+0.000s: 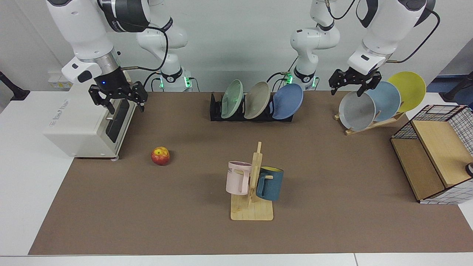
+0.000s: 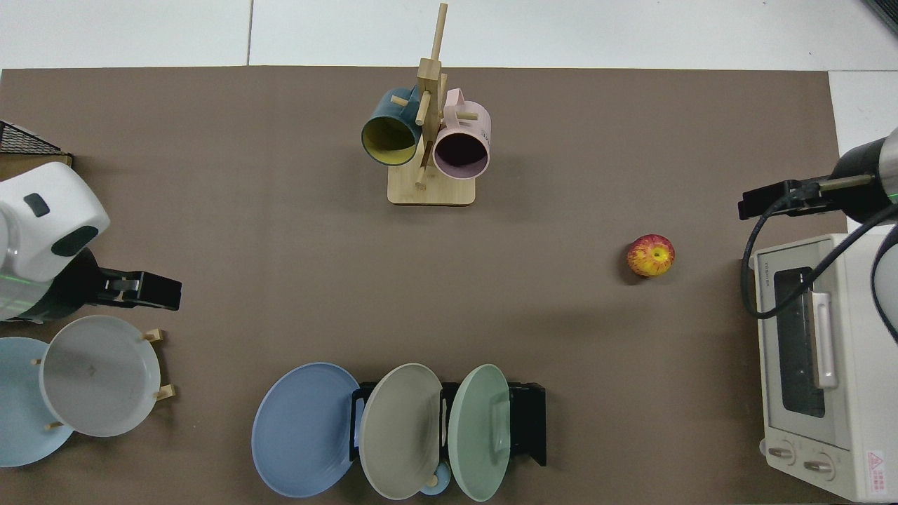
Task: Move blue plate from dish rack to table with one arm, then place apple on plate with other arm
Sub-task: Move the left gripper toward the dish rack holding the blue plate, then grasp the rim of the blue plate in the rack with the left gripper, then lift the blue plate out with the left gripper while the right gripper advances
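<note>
The blue plate (image 1: 288, 101) stands tilted in the end slot of the dish rack (image 1: 216, 109), at that rack's right end in the facing view; beside it in the same rack lean a beige plate (image 1: 257, 100) and a mint-green plate (image 1: 232, 99). The rack sits at the far side of the table (image 1: 332, 184), on the brown mat.

The left gripper (image 1: 351, 84) hangs in the air at the far right of the facing view, just above the top edge of a grey plate (image 1: 356, 110) that rests on a slanted wooden plate stand (image 1: 373, 123); its jaws are spread and hold nothing, and it is well apart from the blue plate. Behind the grey plate on that stand sit a pale blue plate (image 1: 386, 99) and a yellow plate (image 1: 407, 90).

The right gripper (image 1: 118, 99) hovers at the far left of the facing view, in front of the top of a white toaster oven (image 1: 85, 125) — jaws spread, nothing between them; the arm waits there.

The apple (image 1: 160, 155) lies on the mat at the left, near the oven's front corner, touched by neither gripper; in the top view it (image 2: 651, 255) shows a yellow patch.

Nearer the front, around the middle of the mat, a wooden mug tree (image 1: 253, 201) carries a pink mug (image 1: 238, 177) and a dark blue mug (image 1: 270, 183); at the right edge stands a wire-and-wood shelf box (image 1: 432, 162).
</note>
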`<state>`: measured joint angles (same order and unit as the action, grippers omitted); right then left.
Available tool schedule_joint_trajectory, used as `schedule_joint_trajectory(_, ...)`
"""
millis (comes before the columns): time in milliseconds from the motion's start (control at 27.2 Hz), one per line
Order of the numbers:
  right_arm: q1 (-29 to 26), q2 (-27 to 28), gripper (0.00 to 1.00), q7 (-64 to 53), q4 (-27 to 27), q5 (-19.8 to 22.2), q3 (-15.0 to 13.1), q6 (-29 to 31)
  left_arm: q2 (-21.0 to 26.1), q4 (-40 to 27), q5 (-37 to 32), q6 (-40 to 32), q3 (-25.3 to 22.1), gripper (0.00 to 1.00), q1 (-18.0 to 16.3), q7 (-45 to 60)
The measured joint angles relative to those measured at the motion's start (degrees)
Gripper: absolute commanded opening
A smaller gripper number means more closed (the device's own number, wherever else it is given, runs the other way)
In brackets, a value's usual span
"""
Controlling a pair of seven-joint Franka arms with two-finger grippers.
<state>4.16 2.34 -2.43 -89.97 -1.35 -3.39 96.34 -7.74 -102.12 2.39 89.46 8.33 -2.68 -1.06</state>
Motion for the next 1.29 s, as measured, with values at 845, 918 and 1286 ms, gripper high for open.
schedule_joint_trajectory(845,0.0,0.0,1.00,0.0,0.0,0.0,-0.2,-0.4,-13.9,-36.0,9.7,16.2,8.6,0.99,1.7,0.9)
schedule_joint_trajectory(918,0.0,0.0,1.00,0.0,0.0,0.0,-0.2,-0.5,-13.9,-37.3,10.3,16.4,8.8,0.92,1.8,0.8)
schedule_joint_trajectory(1286,0.9,3.9,1.00,0.0,-0.9,0.1,0.2,4.3,-13.9,-39.7,10.9,17.4,9.5,0.01,2.4,0.0)
